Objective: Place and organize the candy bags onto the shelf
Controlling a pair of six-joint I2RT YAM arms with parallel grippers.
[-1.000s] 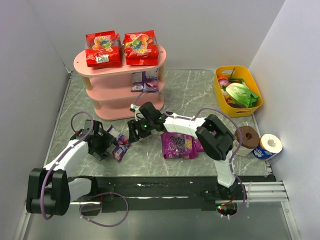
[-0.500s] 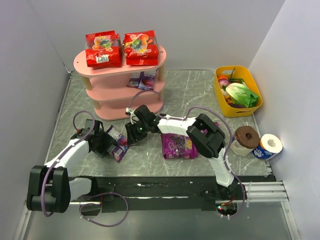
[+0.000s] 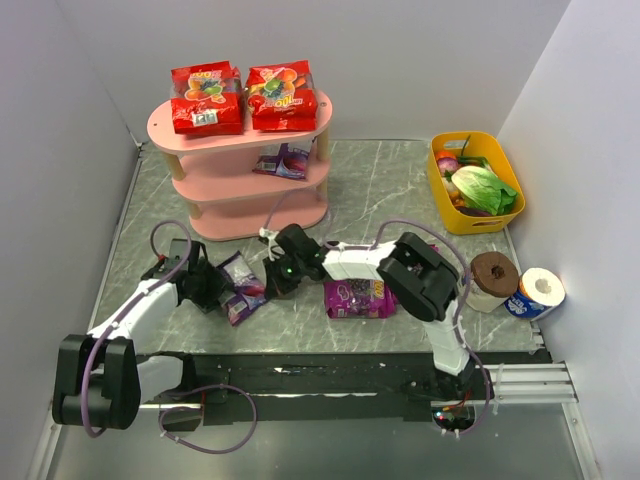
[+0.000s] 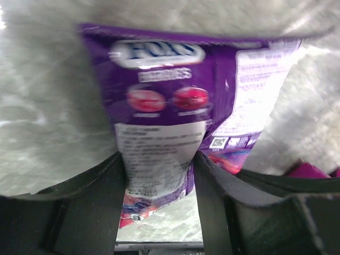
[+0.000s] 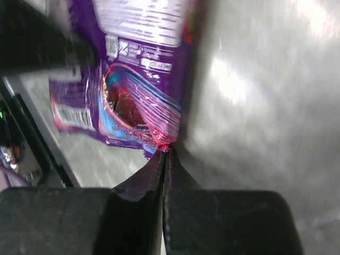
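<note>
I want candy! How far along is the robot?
Done: two red bags on the shelf top, one blue-violet bag on its middle tier. In hand: left gripper squeezes a second blue-violet bag, right gripper shut at its corner. To go: that and the magenta bags.

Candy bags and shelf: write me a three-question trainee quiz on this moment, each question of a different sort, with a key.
1. True or false: both red bags lie on the top tier of the shelf.
2. Pick one. The jaws of the right claw are: A) wide open; B) shut, tips at a bag's corner; C) out of view.
3. Fill in: the candy bag between the fingers of the left claw is mostly ____ in colour.

Key: 1 true; 2 B; 3 purple.
</note>
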